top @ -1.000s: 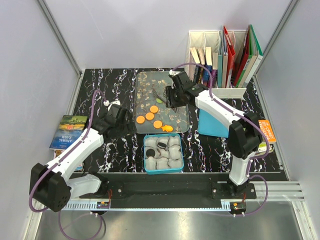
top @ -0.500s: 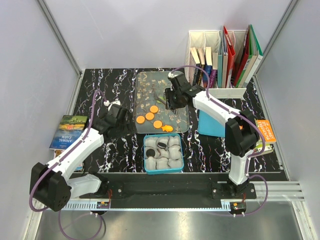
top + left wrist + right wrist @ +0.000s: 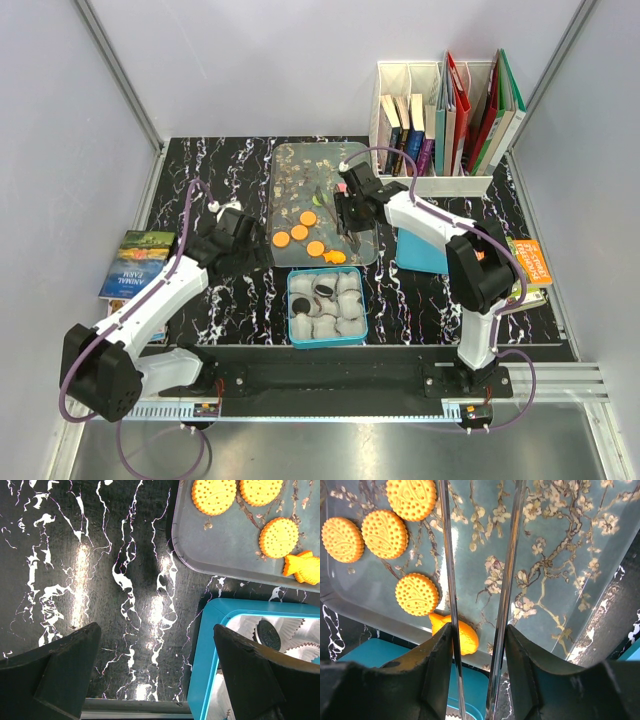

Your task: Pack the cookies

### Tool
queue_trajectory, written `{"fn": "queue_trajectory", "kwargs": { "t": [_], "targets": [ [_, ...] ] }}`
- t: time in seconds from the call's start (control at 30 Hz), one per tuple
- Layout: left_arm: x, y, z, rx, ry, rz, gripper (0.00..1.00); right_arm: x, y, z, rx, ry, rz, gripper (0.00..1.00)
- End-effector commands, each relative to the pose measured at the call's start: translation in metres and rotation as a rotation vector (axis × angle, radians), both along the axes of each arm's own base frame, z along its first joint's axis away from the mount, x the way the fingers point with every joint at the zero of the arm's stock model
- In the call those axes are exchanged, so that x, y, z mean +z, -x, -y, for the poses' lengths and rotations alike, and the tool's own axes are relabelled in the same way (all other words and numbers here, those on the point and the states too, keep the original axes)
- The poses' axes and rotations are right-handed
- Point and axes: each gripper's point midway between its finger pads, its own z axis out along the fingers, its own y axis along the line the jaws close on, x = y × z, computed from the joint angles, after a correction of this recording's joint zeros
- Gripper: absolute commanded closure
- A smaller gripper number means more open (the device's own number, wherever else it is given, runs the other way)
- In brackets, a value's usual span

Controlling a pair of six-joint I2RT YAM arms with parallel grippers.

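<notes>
Several round orange cookies (image 3: 299,232) and an orange fish-shaped one (image 3: 334,257) lie on the floral tray (image 3: 300,165); they also show in the right wrist view (image 3: 384,533) and in the left wrist view (image 3: 278,536). A blue tin (image 3: 294,310) of white paper cups holds black cookies (image 3: 268,635). My right gripper (image 3: 479,630) is shut on metal tongs (image 3: 512,555) above the tray's near right part; the tong tips are over the tray. My left gripper (image 3: 156,635) is open and empty over the table, left of the tin.
White file holders with books and folders (image 3: 440,110) stand at the back right. A blue flat box (image 3: 420,250) lies right of the tray. A book (image 3: 140,262) lies at the left edge, an orange one (image 3: 530,262) at the right.
My right gripper with the tongs has moved toward the near right part of the tray. The left arm has not moved.
</notes>
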Motion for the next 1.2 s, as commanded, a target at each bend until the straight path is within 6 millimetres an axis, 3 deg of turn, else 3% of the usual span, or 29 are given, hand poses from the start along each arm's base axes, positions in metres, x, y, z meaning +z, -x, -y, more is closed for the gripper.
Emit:
{"fn": "queue_trajectory", "kwargs": {
  "t": [0.0, 0.4, 0.93, 1.17],
  "targets": [
    [0.007, -0.005, 0.007, -0.020, 0.024, 0.019, 0.01, 0.019, -0.004, -0.008, -0.006, -0.039, 0.058, 0.51],
    [0.008, -0.005, 0.008, -0.020, 0.027, 0.023, 0.01, 0.052, 0.000, -0.027, 0.048, -0.003, 0.127, 0.51],
    [0.010, -0.004, 0.008, -0.021, 0.035, 0.031, 0.01, 0.022, 0.007, -0.014, 0.051, 0.157, 0.080, 0.51],
    [0.010, -0.004, 0.008, -0.022, 0.036, 0.031, 0.01, 0.030, 0.008, -0.025, 0.073, 0.143, 0.099, 0.50]
  ]
}}
